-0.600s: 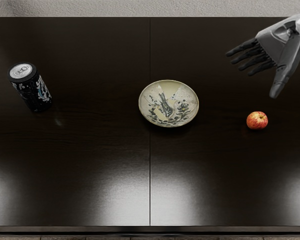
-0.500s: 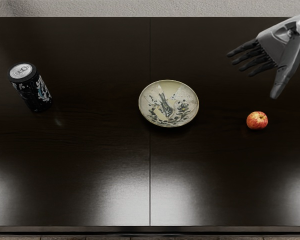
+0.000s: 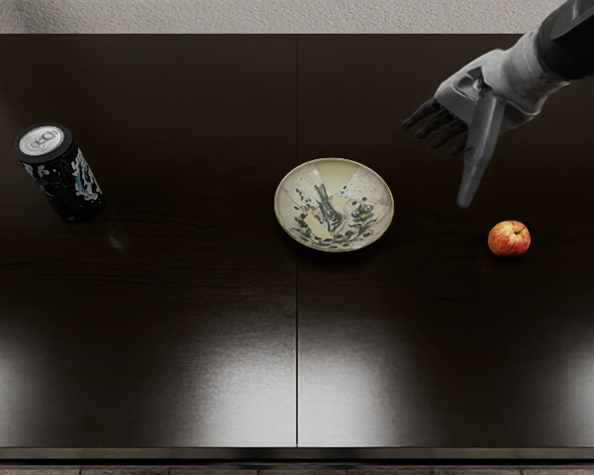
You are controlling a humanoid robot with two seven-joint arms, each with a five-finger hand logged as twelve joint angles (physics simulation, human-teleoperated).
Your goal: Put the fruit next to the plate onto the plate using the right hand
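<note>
On the dark glossy table (image 3: 178, 346), a small red-and-yellow apple (image 3: 509, 238) lies well right of the round cream plate with blue painting (image 3: 302, 188), not touching it. A black printed drink can (image 3: 61, 170) stands far to the plate's left. Farther back and right of the plate, the grey right hand (image 3: 467, 107) hovers with fingers spread, holding nothing.

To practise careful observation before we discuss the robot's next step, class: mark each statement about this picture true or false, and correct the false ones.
1. The apple lies on the table, to the right of the plate. True.
2. The plate holds a fruit. False: nothing lies on it.
3. The right hand grips the apple. False: its fingers are spread and hold nothing, apart from the apple.
4. A can stands near the table's left edge. True.
</note>
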